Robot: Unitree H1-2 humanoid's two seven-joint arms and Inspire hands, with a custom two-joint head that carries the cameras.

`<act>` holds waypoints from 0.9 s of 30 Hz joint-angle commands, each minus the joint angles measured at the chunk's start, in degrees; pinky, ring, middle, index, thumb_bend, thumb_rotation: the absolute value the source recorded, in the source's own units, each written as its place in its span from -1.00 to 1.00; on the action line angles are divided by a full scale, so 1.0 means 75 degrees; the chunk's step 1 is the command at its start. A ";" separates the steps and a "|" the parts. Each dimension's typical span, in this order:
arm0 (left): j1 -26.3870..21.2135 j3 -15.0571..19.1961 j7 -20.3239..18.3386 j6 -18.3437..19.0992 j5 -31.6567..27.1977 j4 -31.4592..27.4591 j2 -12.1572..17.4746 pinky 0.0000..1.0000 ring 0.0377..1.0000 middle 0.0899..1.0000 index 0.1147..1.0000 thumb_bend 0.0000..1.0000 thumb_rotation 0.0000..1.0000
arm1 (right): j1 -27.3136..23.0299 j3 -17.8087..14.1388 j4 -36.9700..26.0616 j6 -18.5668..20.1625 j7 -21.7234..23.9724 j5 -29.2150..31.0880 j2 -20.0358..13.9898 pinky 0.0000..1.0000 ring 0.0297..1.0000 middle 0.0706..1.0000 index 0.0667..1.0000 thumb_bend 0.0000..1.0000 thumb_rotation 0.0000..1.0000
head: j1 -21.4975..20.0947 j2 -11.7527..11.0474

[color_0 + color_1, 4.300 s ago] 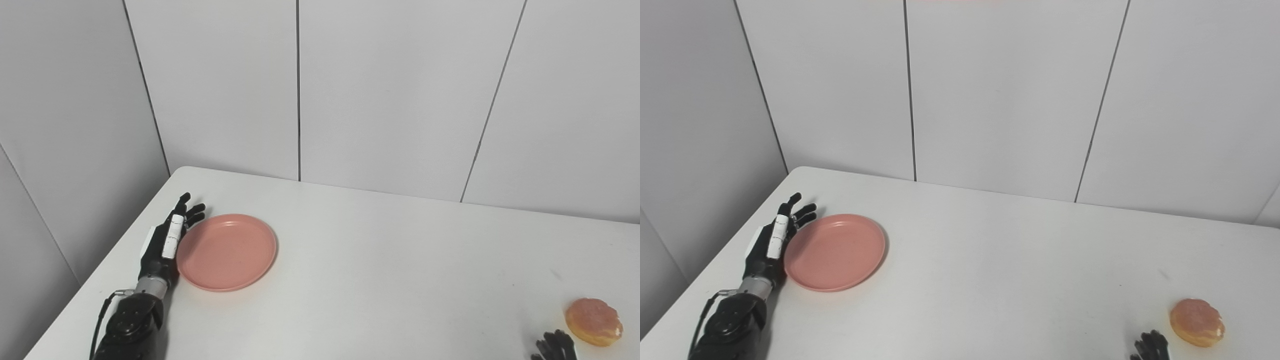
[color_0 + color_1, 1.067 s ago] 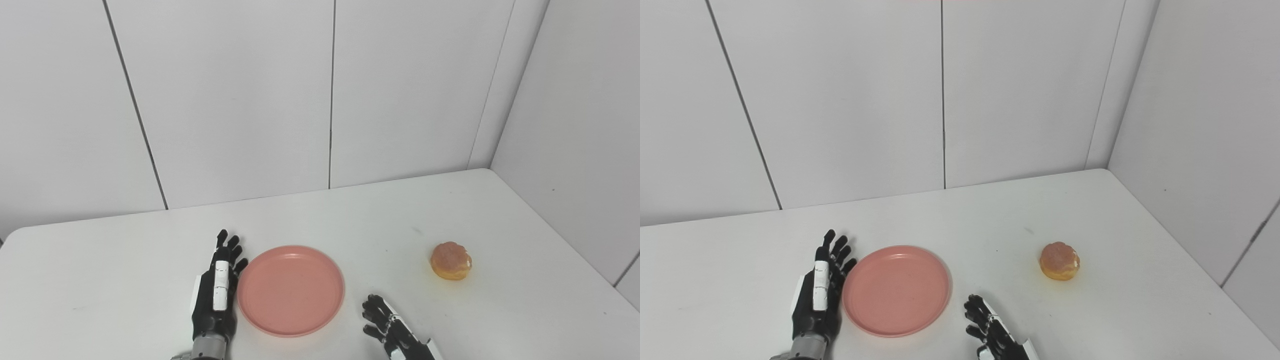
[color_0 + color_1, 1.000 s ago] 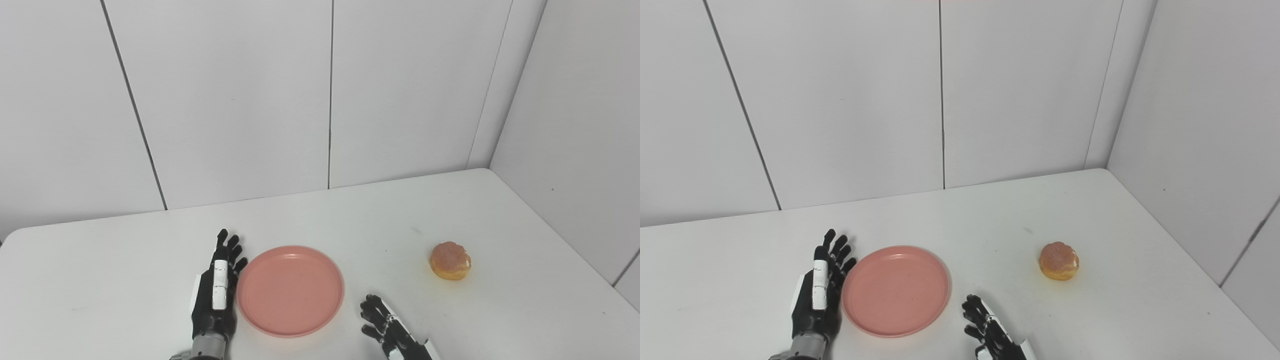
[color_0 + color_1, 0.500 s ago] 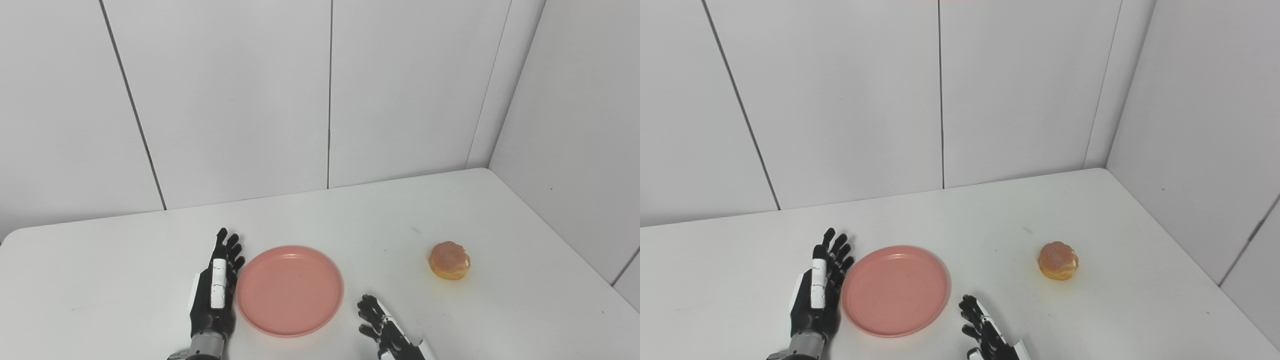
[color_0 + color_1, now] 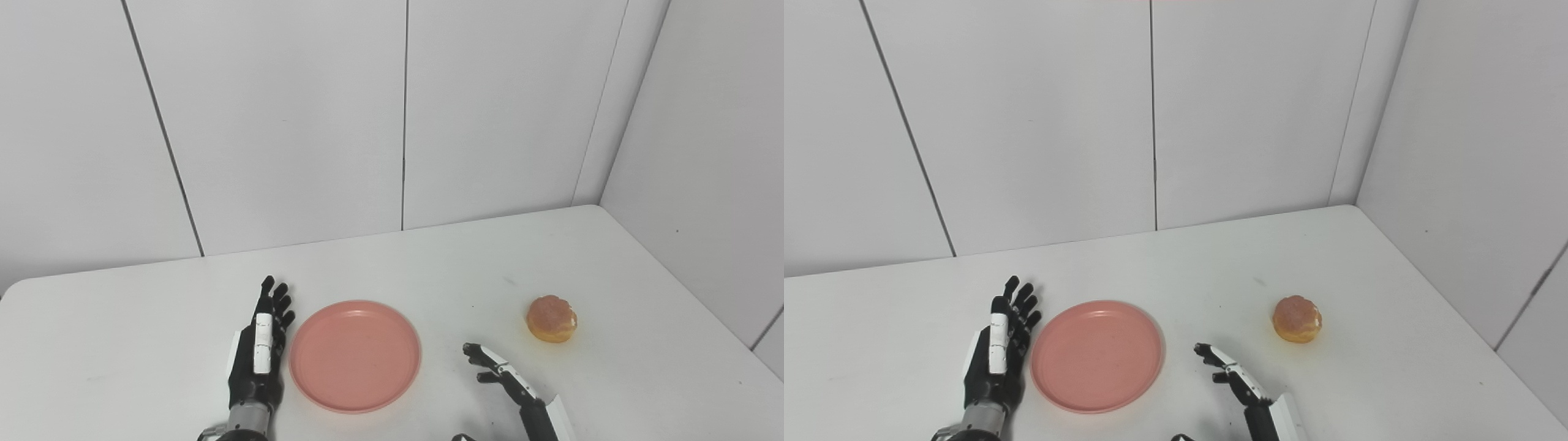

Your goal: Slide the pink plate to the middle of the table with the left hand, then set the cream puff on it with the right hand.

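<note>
left robot hand point(image 5: 257, 355): released, beside round pink plastic plate point(image 5: 355, 355) | right robot hand point(image 5: 505, 376): released, golden cream puff point(image 5: 552, 318) beyond, apart

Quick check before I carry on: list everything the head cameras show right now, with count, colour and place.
Round pink plastic plate: one, pink, empty, near the middle of the table's front part.
Round glazed cream puff: one, golden brown, on the table right of the plate, apart from it.
White table: one, white, set into a corner of the walls.
Grey panelled walls: behind and to the right.
Left hand: one, black and white, open, flat beside the plate's left rim.
Right hand: one, black and white, open, between plate and cream puff, touching neither.
</note>
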 commanded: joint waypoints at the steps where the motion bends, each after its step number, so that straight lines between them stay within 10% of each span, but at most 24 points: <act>1: 0.0074 0.0042 -0.0030 0.0225 -0.0045 0.0293 0.0087 0.97 0.96 0.93 1.00 0.79 0.88 | -0.0241 -0.0164 -0.0596 0.0573 0.0371 -0.0679 -0.0072 0.41 0.59 0.67 0.68 0.57 0.70 | 0.0003 -0.0012; 15: -0.0038 0.0028 -0.0073 0.0131 -0.0035 0.0562 0.0048 0.98 0.96 0.92 1.00 0.74 0.87 | -0.1406 -0.1201 -0.2110 0.2772 0.2667 -0.2105 -0.1069 0.29 0.59 0.71 0.73 0.75 0.42 | -0.0062 -0.0023; 27: -0.0012 -0.0001 -0.0050 0.0206 0.0051 0.0444 0.0112 0.93 0.95 0.92 1.00 0.73 0.91 | -0.2338 -0.1656 -0.1503 0.2975 0.2874 -0.2675 -0.1977 0.35 0.59 0.67 0.68 0.87 0.38 | -0.0014 0.0015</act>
